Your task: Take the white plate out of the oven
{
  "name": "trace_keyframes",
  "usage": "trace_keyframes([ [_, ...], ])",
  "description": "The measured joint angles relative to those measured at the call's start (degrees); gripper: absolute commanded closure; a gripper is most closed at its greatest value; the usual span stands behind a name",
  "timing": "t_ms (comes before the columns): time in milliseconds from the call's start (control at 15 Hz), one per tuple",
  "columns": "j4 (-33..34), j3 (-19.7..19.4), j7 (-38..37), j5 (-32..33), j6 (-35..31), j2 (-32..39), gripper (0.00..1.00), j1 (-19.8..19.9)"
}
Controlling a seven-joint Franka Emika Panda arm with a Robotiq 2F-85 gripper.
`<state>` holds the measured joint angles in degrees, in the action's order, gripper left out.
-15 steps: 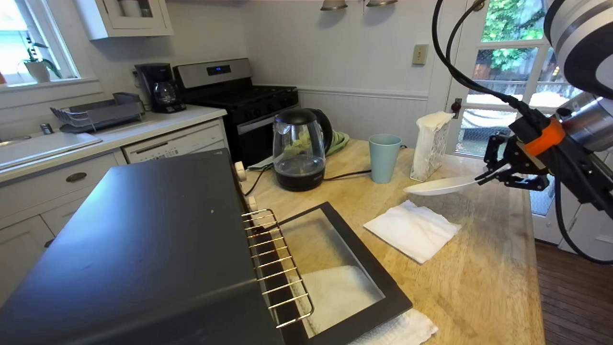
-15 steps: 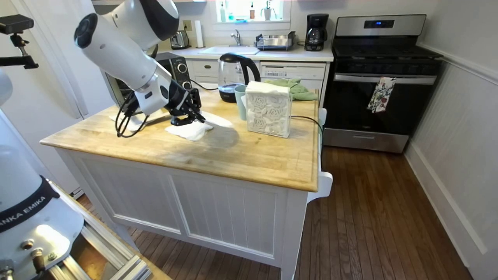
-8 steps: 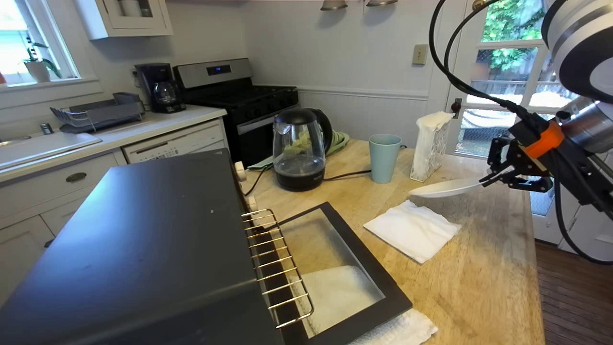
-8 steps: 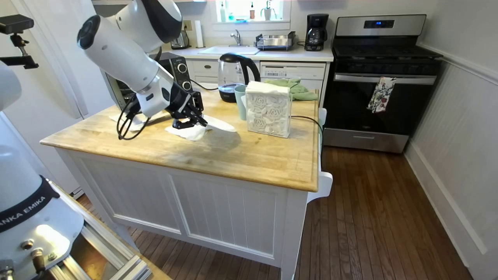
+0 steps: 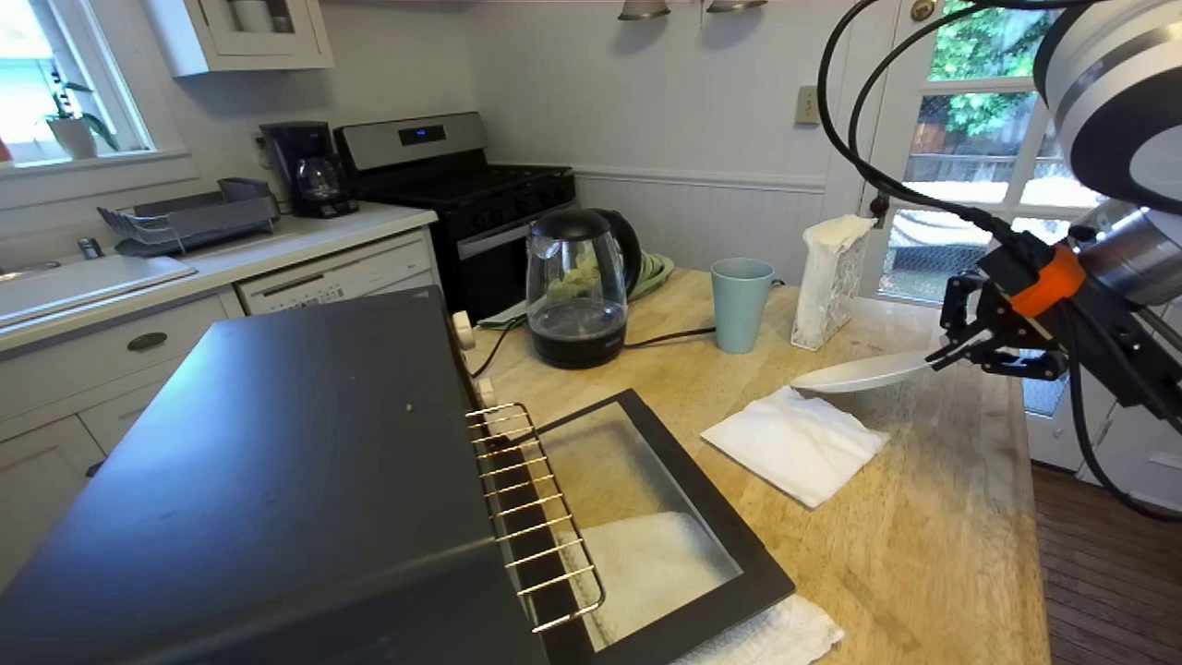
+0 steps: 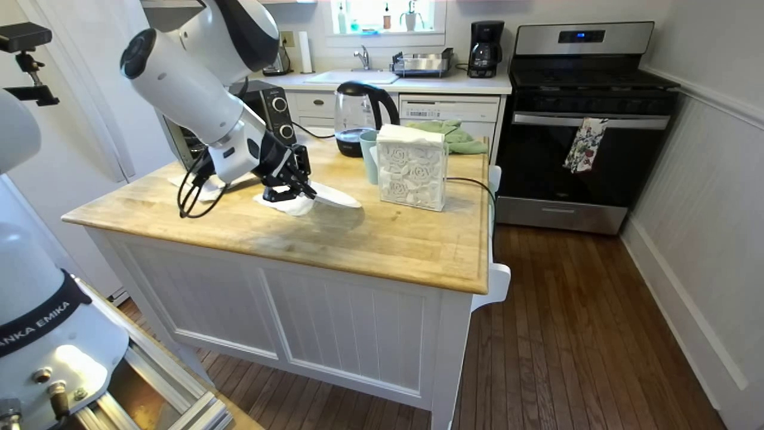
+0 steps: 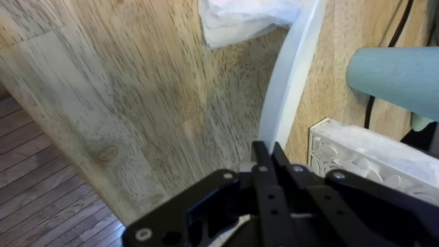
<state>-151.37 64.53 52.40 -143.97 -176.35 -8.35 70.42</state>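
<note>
**White plate (image 5: 861, 373) held by tool (image 7: 270, 150), outside toaster oven (image 5: 305, 471)**

Tool state: the fingers (image 7: 260, 154) are pinched together on the rim of the plate, one on each side. In the wrist view, the point of contact is at lower centre; the plate, seen nearly edge-on, runs from there to the top of the frame, right of centre.

Plate position: right side of the frame in an exterior view, above the worktop (image 5: 951, 499), with its free edge tilted downward. Contact between the free edge and the white paper napkin (image 5: 794, 448) cannot be determined.

Toaster oven: lower left of the same frame. The glass door (image 5: 646, 480) is lowered, and the wire rack (image 5: 536, 513) projects over its inner part. A white paper sheet (image 5: 776, 637) lies under the door, at bottom centre-right.

Adjacent items: a glass kettle (image 5: 574, 294), with liquid at the bottom, stands upright near upper centre. A blue-green cup (image 5: 741, 309) stands to its right. A white napkin holder (image 5: 825, 296) stands right of the cup.
</note>
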Motion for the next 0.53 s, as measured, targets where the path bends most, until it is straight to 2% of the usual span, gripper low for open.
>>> trace_keyframes([
  [533, 0.2, 0.6, 0.0, 0.0, 0.7, -1.0, 0.99, 0.3],
])
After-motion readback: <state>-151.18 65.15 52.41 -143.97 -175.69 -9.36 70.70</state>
